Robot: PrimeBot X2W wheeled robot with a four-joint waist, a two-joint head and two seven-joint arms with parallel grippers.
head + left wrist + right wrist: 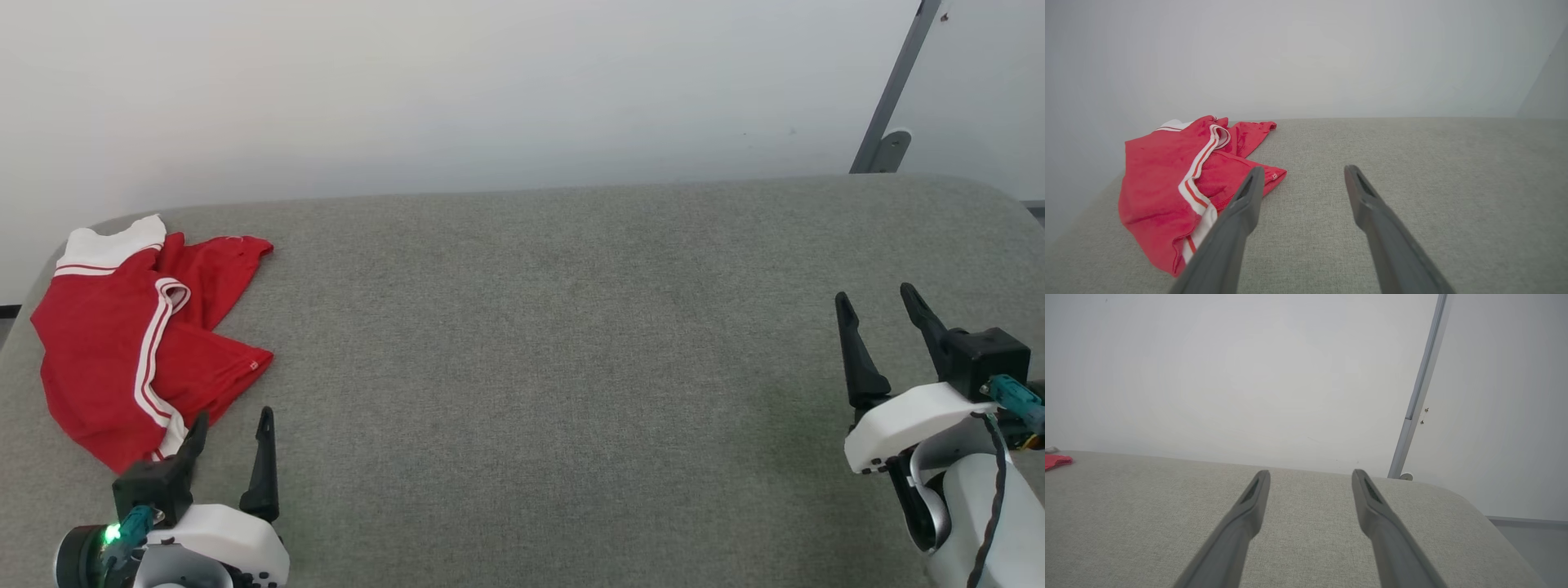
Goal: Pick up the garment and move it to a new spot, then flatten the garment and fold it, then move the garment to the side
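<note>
The garment [131,343] lies crumpled at the counter's [539,367] far left end, with both tools empty.
It is bunched up on the counter's grey cloth top, red with white striped trim showing. The left tool [233,416] hangs over the counter's near left edge, just beside the garment, fingers spread wide and holding nothing. The right tool [874,294] is over the counter's right end, spread just as wide.

We see garment [1163,192] crumpled, white striped trim running across it, lying on grey fabric surface [1433,183]. Our left gripper [1302,173] spread wide just right of garment — one finger [1241,220] crossing in front of garment's hem corner. Pale wall [1306,57] behind garment.
</note>
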